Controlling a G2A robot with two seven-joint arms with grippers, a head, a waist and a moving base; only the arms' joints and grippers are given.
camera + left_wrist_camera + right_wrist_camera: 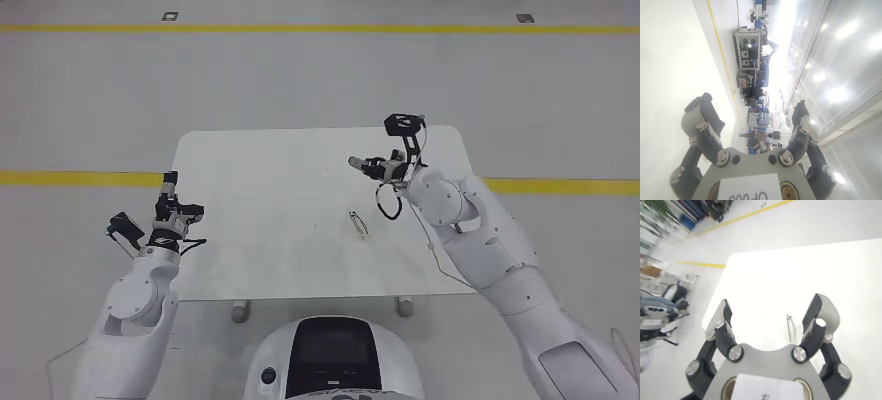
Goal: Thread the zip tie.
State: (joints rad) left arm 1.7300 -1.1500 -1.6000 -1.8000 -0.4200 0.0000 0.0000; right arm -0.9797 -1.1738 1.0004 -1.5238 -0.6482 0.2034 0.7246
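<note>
**Zip tie loose on the surface, both grippers released**

The zip tie (358, 223) lies flat on the surface (270, 200), right of its middle and toward its near edge. Its long axis runs from far edge to near edge, slanting slightly right. We see two thin strands lying close together, too fine for us to tell whether the tail sits in the head. In the right wrist view one end runs behind that gripper's own plate. The right gripper (771, 300) hangs over the right part of the surface, fingers spread and empty. The zip tie lies apart from it, closer to the near edge. The left gripper (753, 102) is at the surface's left edge, also spread and empty, well apart from the zip tie.
</note>
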